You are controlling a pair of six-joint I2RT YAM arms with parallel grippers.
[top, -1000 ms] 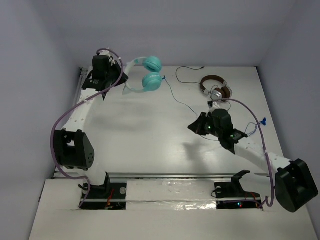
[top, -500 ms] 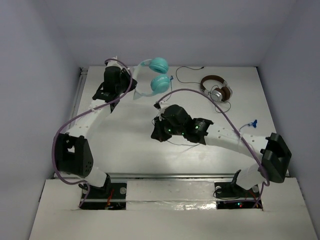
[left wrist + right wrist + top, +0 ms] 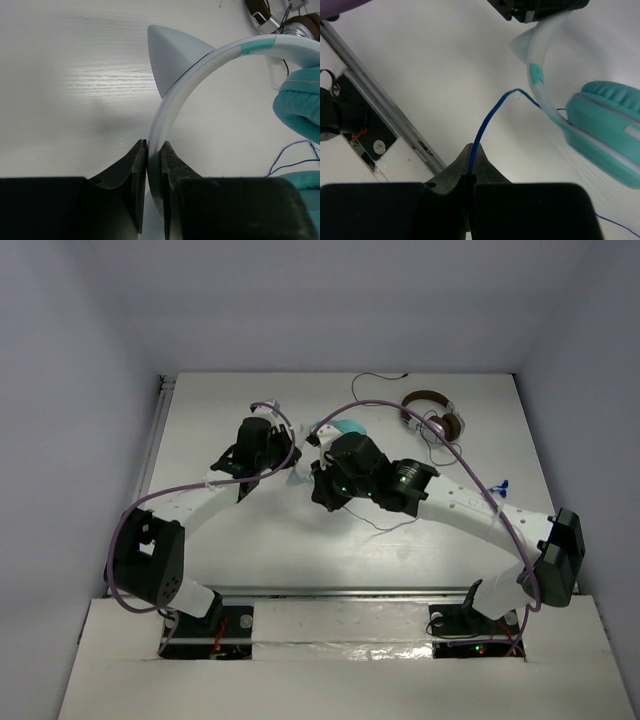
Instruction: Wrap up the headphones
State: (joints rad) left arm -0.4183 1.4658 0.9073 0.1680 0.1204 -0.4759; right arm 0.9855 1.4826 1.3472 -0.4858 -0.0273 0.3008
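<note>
The teal headphones sit mid-table, mostly hidden under both arms in the top view. My left gripper is shut on their white headband, just below one ear-like point; a teal ear cup shows to the right. My right gripper is shut on the thin blue cable, which curves up to the headband and teal ear cup. In the top view the right gripper is close beside the left gripper.
Brown-and-silver headphones with a dark cable lie at the back right, also in the left wrist view. The loose cable trails over the table to a blue tip. A metal rail runs along the near table edge.
My left gripper has carried the teal headphones from the back left toward the table's middle. My right gripper has swept left from the right side, holding the cable, and now sits beside them.
</note>
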